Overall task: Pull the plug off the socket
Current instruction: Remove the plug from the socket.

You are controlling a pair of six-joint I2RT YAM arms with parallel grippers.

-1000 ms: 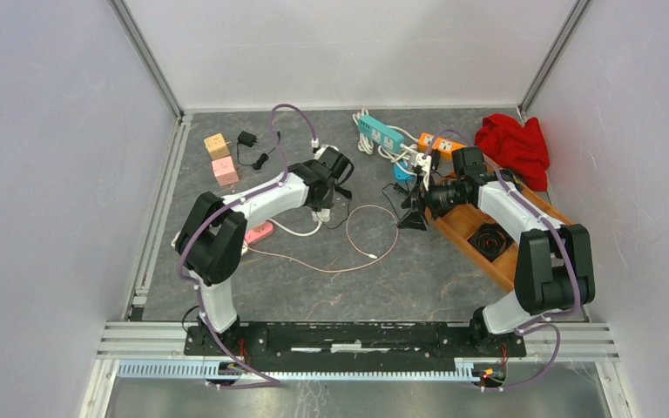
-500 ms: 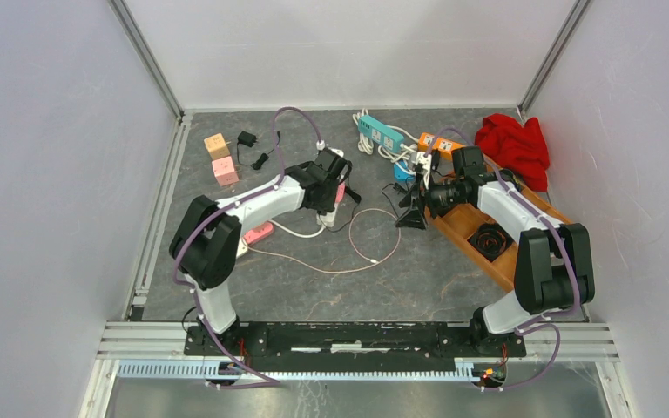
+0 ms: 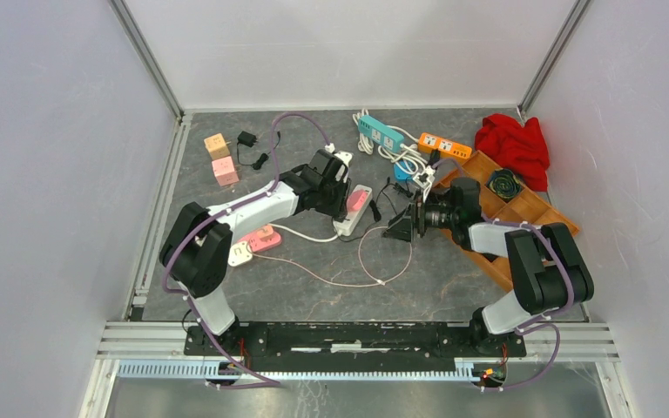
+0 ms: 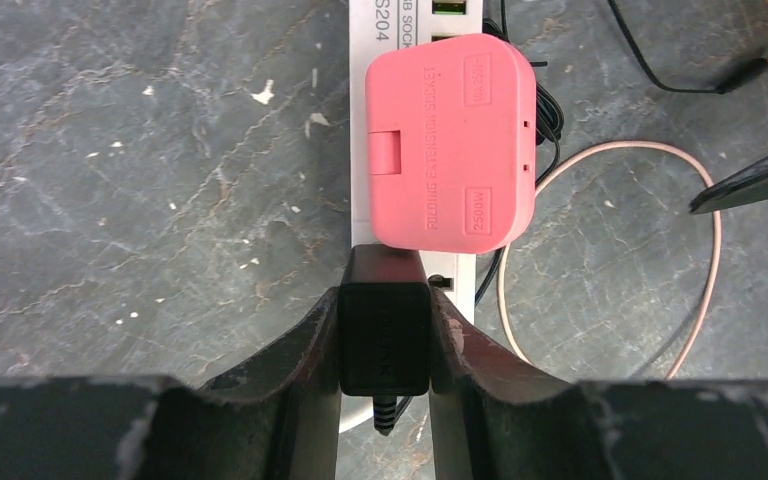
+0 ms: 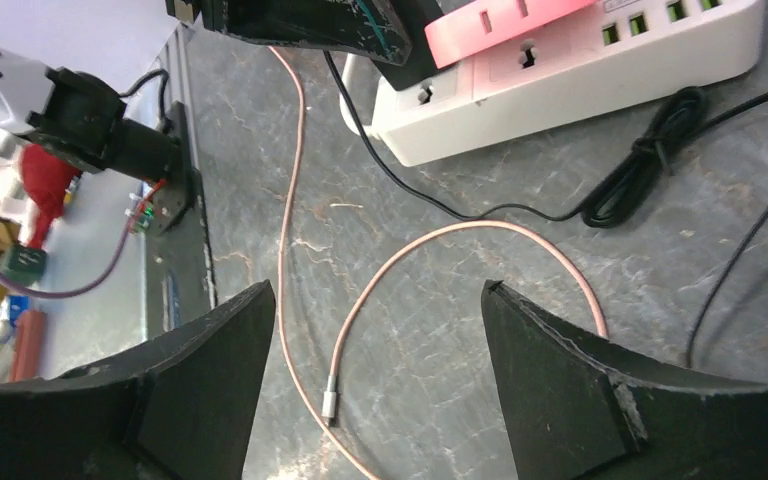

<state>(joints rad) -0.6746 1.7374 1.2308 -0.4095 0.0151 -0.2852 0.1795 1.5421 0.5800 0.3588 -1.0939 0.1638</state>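
A white power strip [image 4: 362,120] lies on the grey table, with a pink adapter [image 4: 450,140] plugged into it. My left gripper [image 4: 385,335] is shut on a black plug [image 4: 385,330] that sits on the strip right beside the adapter. In the top view the strip [image 3: 347,224], the adapter [image 3: 359,200] and the left gripper [image 3: 340,193] are at mid-table. My right gripper [image 5: 380,290] is open and empty, low over the table just right of the strip [image 5: 580,80]; in the top view the right gripper [image 3: 398,228] points left toward it.
A loose pink cable [image 3: 375,261] loops between the arms; its metal tip [image 5: 332,400] lies below the right gripper. A coiled black cord [image 5: 640,170] lies by the strip. A wooden tray [image 3: 523,205], a red cloth [image 3: 514,144], teal [image 3: 381,132] and orange [image 3: 442,144] strips stand behind.
The left gripper has swung right and nearer with the plug, dragging the white strip along. The right gripper has moved only a little, close to the strip.
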